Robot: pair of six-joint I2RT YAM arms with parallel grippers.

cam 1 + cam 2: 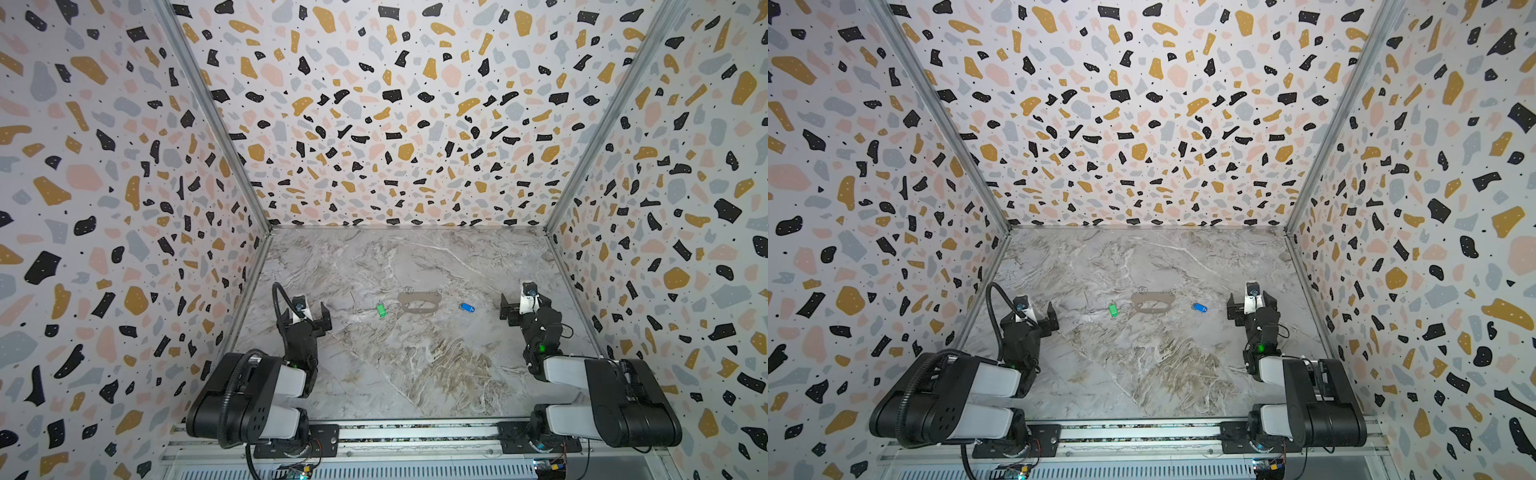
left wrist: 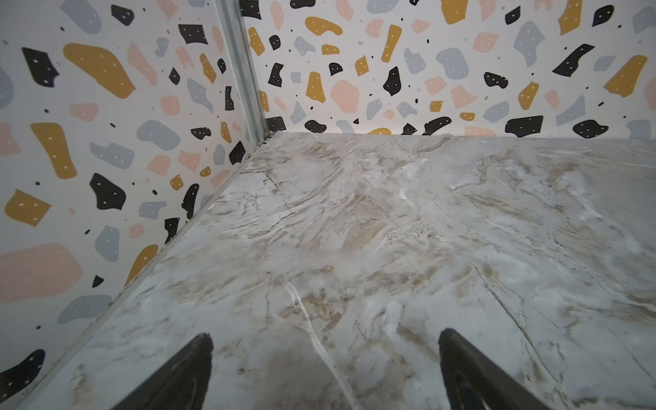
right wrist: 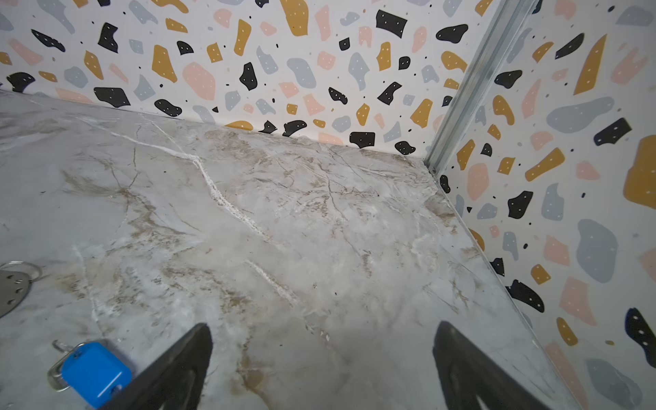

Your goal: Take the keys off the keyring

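Job apparently done: the green key (image 1: 381,309) and blue key (image 1: 467,307) lie loose on the bench (image 1: 415,365), either side of the keyring (image 1: 419,301), apart from it. The left pincer (image 2: 324,337) and right pincer (image 3: 323,326) hang spread and empty, likely parked clear. The keyring's wire rings (image 1: 409,289) barely show from above.

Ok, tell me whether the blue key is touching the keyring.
Apart. Both top views show bare marble between the blue key and the keyring.
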